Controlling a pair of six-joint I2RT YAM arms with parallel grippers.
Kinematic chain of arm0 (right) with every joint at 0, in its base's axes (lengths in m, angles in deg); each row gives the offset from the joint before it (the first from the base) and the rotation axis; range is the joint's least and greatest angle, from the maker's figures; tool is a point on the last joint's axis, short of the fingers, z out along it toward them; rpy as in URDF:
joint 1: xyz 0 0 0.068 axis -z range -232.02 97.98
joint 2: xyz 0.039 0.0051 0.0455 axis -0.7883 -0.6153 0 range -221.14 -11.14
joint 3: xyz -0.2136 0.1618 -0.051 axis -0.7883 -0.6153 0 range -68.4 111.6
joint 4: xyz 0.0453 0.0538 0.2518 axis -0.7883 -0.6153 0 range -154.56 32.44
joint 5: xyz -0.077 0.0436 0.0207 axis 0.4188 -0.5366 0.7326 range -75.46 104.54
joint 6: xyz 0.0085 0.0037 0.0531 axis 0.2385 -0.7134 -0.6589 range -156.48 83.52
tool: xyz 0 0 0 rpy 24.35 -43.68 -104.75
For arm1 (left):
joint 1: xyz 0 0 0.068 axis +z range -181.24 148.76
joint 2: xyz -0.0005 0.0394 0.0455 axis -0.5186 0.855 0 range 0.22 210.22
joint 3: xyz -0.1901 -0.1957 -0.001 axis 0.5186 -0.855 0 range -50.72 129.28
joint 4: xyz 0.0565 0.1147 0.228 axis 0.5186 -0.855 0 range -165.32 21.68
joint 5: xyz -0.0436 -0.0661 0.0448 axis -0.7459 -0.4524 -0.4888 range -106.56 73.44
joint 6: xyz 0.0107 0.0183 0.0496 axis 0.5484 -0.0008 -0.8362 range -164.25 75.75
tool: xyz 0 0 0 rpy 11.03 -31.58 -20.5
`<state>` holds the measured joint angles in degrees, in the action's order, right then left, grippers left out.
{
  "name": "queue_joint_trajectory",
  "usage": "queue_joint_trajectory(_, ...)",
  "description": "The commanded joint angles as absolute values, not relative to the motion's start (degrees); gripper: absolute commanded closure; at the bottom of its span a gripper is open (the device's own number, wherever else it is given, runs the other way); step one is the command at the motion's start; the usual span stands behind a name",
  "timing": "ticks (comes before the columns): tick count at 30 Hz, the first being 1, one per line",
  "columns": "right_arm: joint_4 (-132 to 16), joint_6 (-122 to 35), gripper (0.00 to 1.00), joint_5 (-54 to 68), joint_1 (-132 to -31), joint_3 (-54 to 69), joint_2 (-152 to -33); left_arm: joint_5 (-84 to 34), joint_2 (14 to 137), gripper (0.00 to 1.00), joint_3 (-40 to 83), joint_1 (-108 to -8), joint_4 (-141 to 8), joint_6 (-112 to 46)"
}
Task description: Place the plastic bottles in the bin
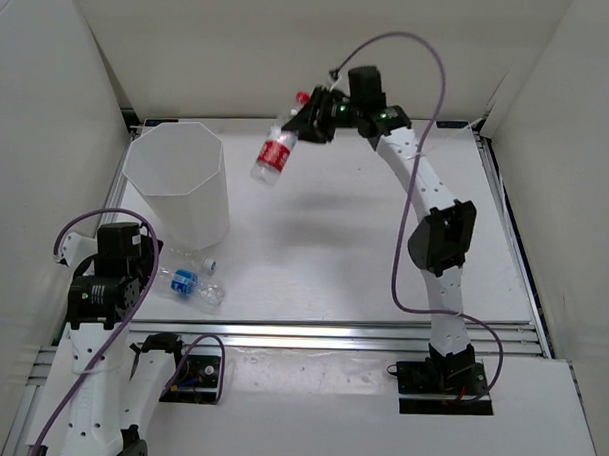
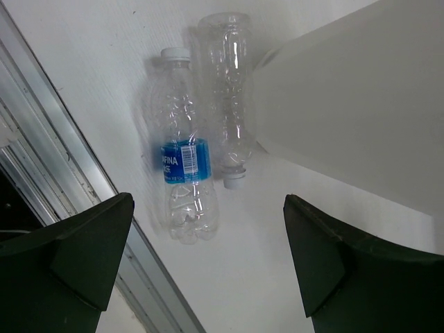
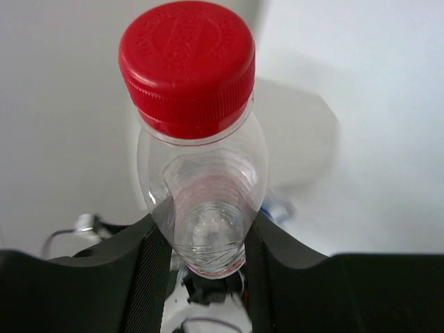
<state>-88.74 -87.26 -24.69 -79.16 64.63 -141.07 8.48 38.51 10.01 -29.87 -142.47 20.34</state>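
My right gripper [image 1: 310, 121] is shut on the red-capped, red-labelled bottle [image 1: 275, 152] and holds it tilted in the air, to the right of the bin [image 1: 200, 209] and apart from it. In the right wrist view the bottle [image 3: 198, 139] sits between the fingers of that gripper [image 3: 205, 243]. The blue-labelled bottle [image 1: 185, 283] and the plain white-capped bottle [image 1: 209, 266] lie at the bin's foot. My left gripper [image 2: 208, 270] is open and empty over the table just short of them [image 2: 184, 173], [image 2: 232, 104]. The dark-labelled bottle is out of view.
The bin's wall [image 2: 361, 104] stands right beside the plain bottle. An aluminium rail [image 1: 361, 335] runs along the table's near edge, close to the blue-labelled bottle. White walls enclose the table on the left, back and right.
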Motion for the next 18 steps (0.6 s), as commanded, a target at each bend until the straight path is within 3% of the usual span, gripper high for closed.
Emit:
queue_joint_trajectory(1,-84.4,-88.8,1.00,-22.6,-80.4,73.9,-135.2,6.7,38.5,0.00,7.0,-30.0,-139.5,21.5)
queue_joint_trajectory(5,-80.0,-89.0,1.00,-17.7,-81.0,75.3,-134.4,3.7,39.1,0.00,5.5,-30.0,-138.9,21.5)
queue_joint_trajectory(18,-63.1,-55.4,0.94,4.5,-99.7,81.7,-136.7,-2.5,40.7,0.00,-0.2,-30.0,-138.1,16.0)
